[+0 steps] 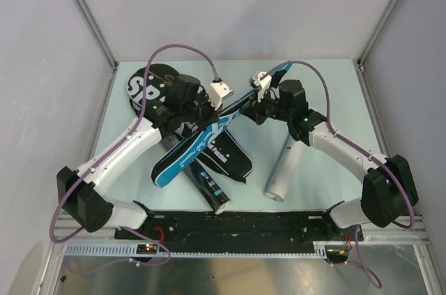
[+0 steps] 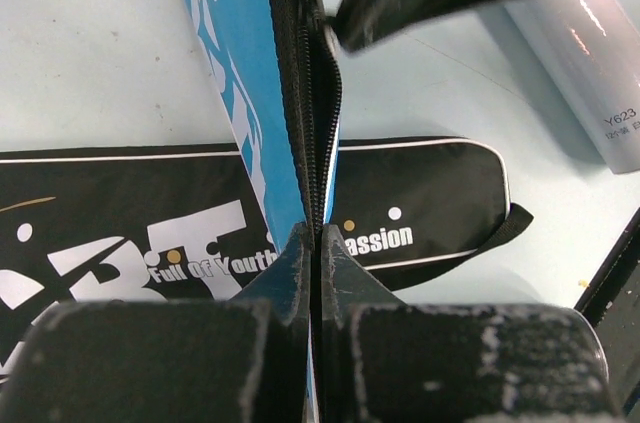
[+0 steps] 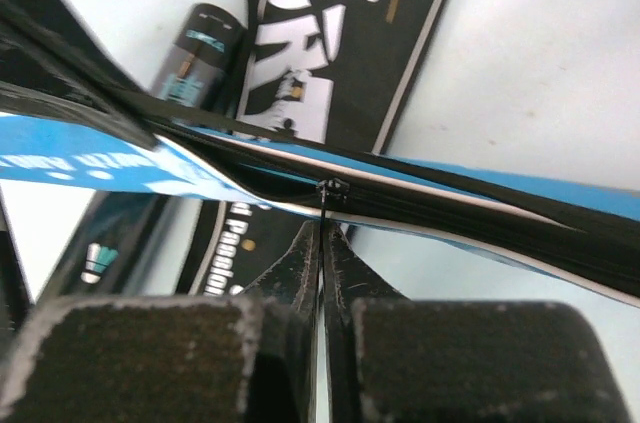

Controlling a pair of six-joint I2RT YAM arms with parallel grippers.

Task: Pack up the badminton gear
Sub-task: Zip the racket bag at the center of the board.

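The blue cover (image 1: 185, 155) lies diagonally, near left to far right.

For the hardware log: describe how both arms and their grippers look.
The left arm and right arm have white link shells with black joint housings, and a purple cable loops along each. The left gripper and right gripper have black, scuffed fingers tapering to thin tips. A green light glows on the right arm.

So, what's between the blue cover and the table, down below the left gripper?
The black cover lies flat there, directly under the blue cover; the left wrist view shows it.
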